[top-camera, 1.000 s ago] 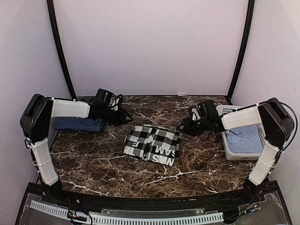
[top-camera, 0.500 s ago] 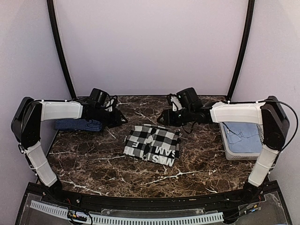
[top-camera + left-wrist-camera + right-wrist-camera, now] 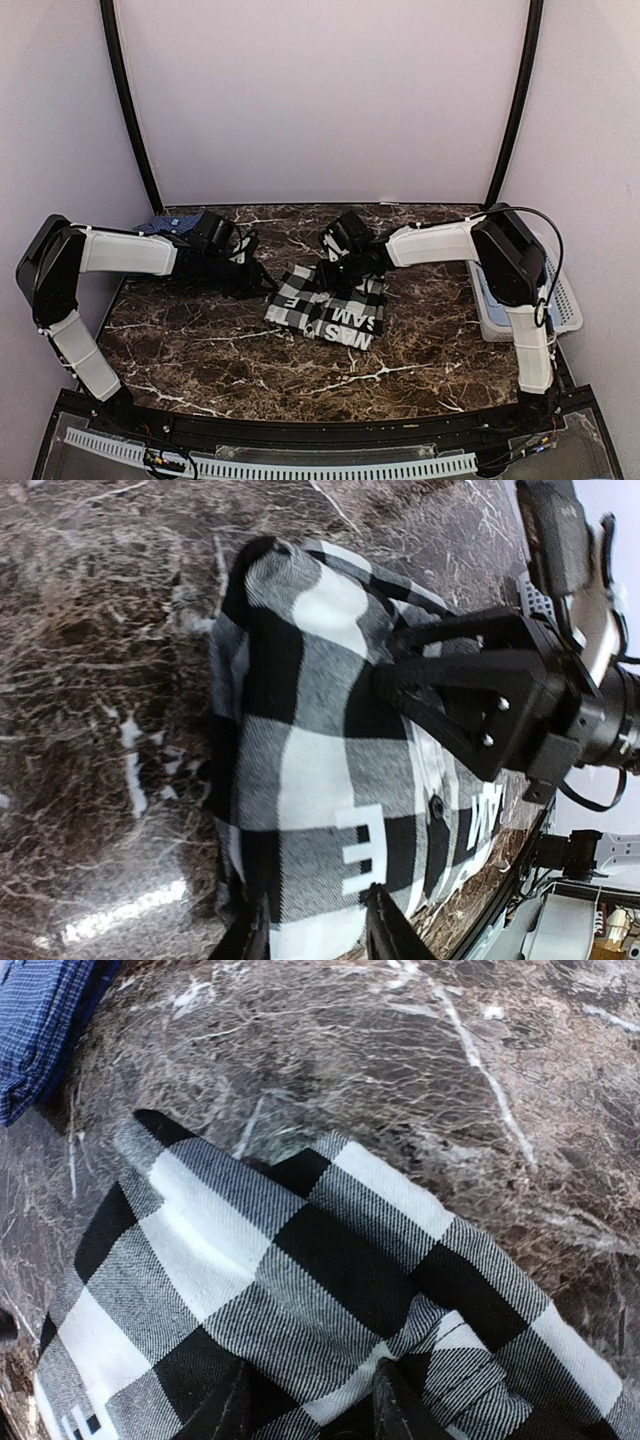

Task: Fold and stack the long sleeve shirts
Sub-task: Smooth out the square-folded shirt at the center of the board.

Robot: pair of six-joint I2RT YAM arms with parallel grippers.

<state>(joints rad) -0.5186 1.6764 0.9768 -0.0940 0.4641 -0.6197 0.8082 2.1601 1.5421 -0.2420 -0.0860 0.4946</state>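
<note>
a: where is the black-and-white checked shirt (image 3: 325, 310)?
b: folded, lying flat in the middle of the marble table (image 3: 200, 345); white letters show on the side nearer the arm bases.
a: and the dark blue shirt (image 3: 165, 222)?
b: at the far left of the table, behind the left arm; well apart from the checked one; the right wrist view catches only a corner of it.
a: the left gripper (image 3: 262, 285)?
b: low at the checked shirt's left edge; its fingers (image 3: 385, 930) stand a narrow way apart with checked cloth between them; whether they pinch it, i cannot tell.
a: the right gripper (image 3: 340, 278)?
b: down on the far edge of the same shirt; its fingers (image 3: 392, 1400) are also narrowly parted, a ridge of checked cloth between them; a real grip or only a touch, i cannot tell.
a: anything else?
b: a white slotted basket (image 3: 560, 300) at the right edge, partly hidden behind the right arm.
</note>
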